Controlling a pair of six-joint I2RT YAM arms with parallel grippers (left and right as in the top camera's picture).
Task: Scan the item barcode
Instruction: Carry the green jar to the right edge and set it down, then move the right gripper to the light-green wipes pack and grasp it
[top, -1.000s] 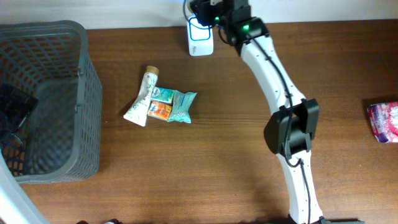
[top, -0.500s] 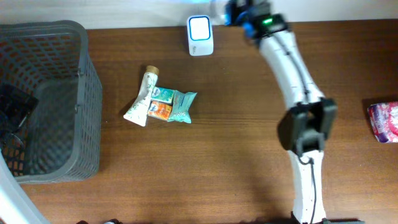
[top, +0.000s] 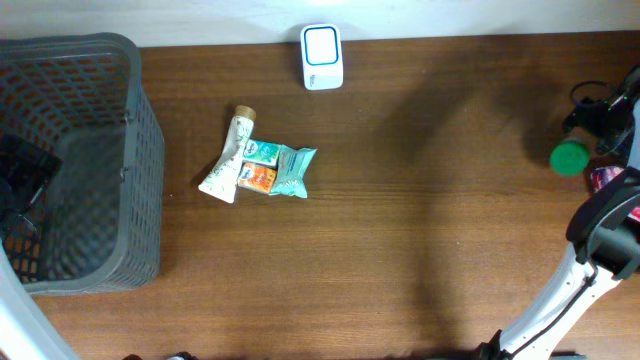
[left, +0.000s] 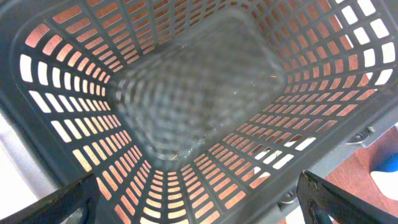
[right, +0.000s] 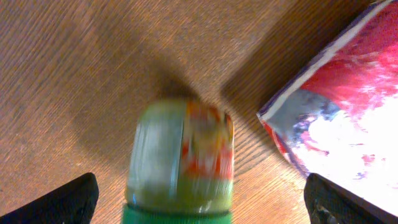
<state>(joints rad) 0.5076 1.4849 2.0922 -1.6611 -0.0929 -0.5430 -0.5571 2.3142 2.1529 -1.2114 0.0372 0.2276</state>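
Note:
A bottle (right: 180, 158) with a green cap (top: 570, 157) and an orange-and-green label is falling, blurred, over the wood at the far right of the table. My right gripper (right: 205, 208) is open. Its fingertips (right: 68, 199) stand wide apart on either side of the bottle and do not touch it. The white scanner (top: 322, 57) sits at the back centre edge, far from that arm (top: 590, 130). My left gripper (left: 199, 202) is open above the grey basket (left: 199, 106), holding nothing; it shows as a dark shape (top: 22, 175) in the overhead view.
A white tube (top: 228, 158) and a teal packet (top: 282, 170) lie together left of centre. A red-and-white packet (right: 348, 93) lies right beside the bottle at the table's right edge. The grey basket (top: 110, 60) fills the left side.
My right arm has swung from the scanner at the back to the far right edge. Its jaws have opened wide around the green-capped bottle. The left arm has not moved.

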